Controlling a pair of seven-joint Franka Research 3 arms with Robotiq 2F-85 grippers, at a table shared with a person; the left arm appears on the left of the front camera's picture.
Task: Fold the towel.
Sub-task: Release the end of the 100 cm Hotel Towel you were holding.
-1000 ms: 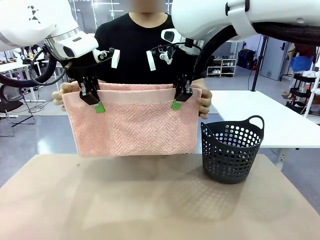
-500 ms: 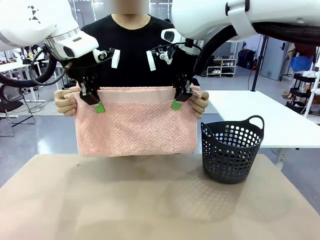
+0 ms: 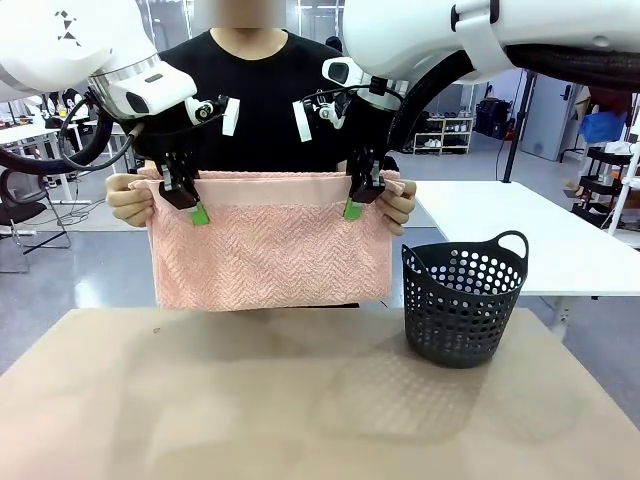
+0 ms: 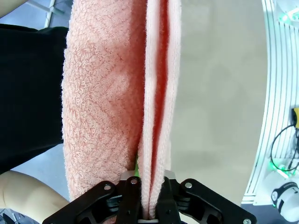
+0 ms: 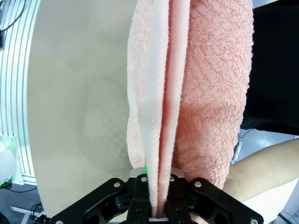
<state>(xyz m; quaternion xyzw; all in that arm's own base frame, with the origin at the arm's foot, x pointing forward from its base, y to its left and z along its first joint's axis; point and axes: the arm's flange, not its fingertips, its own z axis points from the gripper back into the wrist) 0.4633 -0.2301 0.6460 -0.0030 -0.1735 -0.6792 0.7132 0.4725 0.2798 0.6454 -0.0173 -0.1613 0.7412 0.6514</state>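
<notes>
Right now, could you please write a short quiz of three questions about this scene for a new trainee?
1. Which part of the towel do the left gripper and the right gripper clamp?
2. True or false: the towel lies flat on the table.
3. Where is the black basket? A) under the towel; B) on the table, to the robot's right of the towel; C) in the person's hands.

Key: 1. Its top edge. 2. False, it hangs upright. 3. B.
</notes>
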